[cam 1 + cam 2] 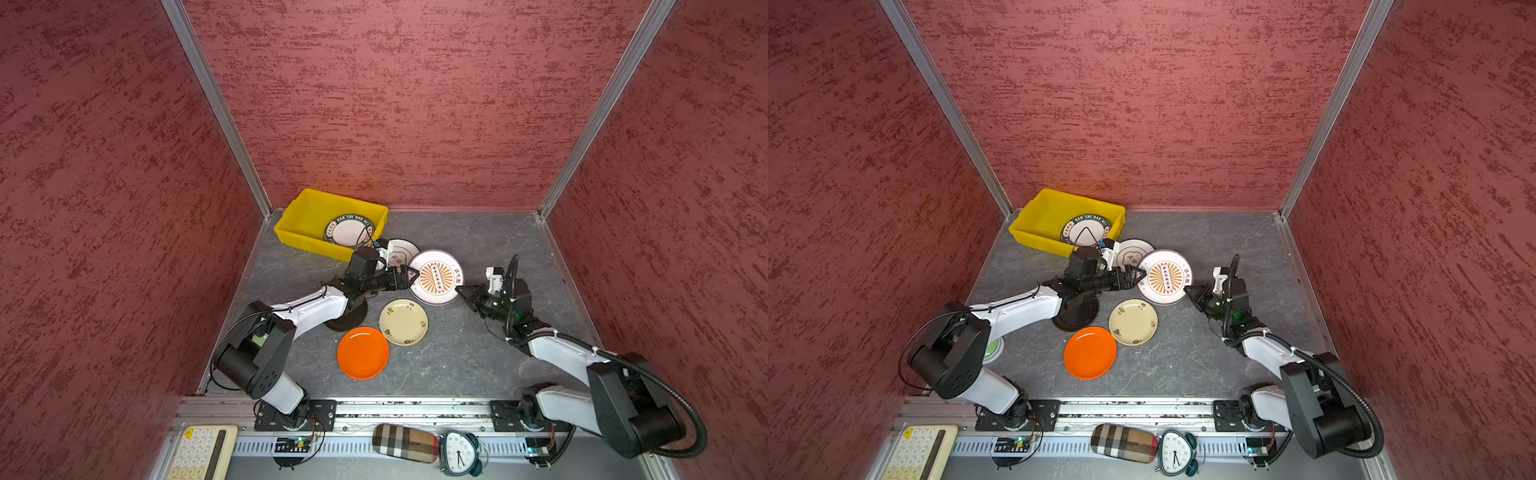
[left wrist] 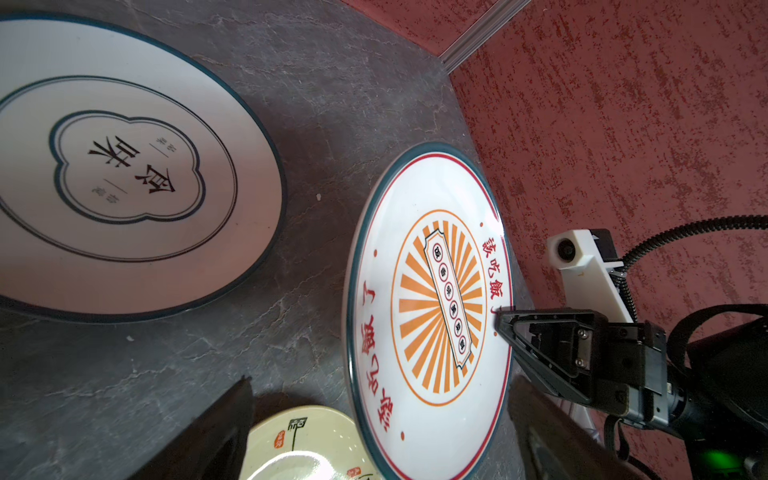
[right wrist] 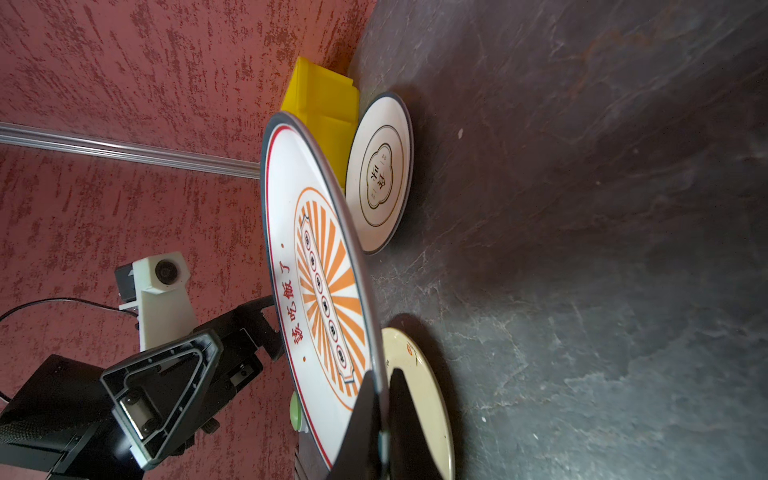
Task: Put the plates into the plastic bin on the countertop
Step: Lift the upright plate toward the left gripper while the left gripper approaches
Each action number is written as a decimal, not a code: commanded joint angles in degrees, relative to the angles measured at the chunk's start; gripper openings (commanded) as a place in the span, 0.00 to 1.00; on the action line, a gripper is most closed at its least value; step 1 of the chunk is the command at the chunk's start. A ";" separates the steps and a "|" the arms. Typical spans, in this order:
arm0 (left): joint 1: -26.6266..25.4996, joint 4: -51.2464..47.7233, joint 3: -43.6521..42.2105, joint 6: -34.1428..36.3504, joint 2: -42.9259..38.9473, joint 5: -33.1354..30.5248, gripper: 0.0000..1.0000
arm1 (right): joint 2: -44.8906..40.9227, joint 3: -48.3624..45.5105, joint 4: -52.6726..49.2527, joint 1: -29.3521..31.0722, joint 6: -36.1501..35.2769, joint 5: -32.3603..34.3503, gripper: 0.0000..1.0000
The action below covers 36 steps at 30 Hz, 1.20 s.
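My right gripper (image 1: 461, 291) (image 3: 384, 415) is shut on the right rim of the orange sunburst plate (image 1: 436, 277) (image 1: 1165, 277) (image 3: 320, 270), holding it tilted above the countertop (image 1: 478, 249). On the opposite side my left gripper (image 1: 411, 279) (image 2: 382, 380) stands open, its jaws straddling that plate's (image 2: 436, 299) left rim. The yellow plastic bin (image 1: 291, 232) (image 1: 1034, 232) at the back left holds a teal-rimmed plate (image 1: 349, 230). On the countertop lie a cloud-outline plate (image 1: 403, 249) (image 2: 124, 166), a cream floral plate (image 1: 403, 322), an orange plate (image 1: 363, 352), and a black plate (image 1: 1077, 316) partly under the left arm.
Red textured walls close in the left, back and right. A pale green-edged plate (image 1: 994, 349) peeks from under the left arm's elbow. Beyond the front rail lie a calculator (image 1: 199, 453), a plaid case (image 1: 405, 442) and an alarm clock (image 1: 459, 451).
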 commanded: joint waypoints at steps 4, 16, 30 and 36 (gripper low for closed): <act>-0.11 1.44 1.86 -1.25 2.57 0.81 0.80 | -1.08 -0.35 5.17 0.38 0.63 -1.17 0.00; 0.52 3.20 1.78 -3.02 3.73 2.62 0.48 | 0.14 -0.44 5.78 0.51 0.46 -2.02 0.00; 1.26 4.47 1.07 -3.72 3.59 3.84 0.23 | 0.87 0.50 5.65 0.94 0.18 -2.60 0.00; 1.38 4.35 1.07 -3.86 3.38 4.03 0.10 | 0.71 0.52 5.48 0.99 0.10 -2.64 0.00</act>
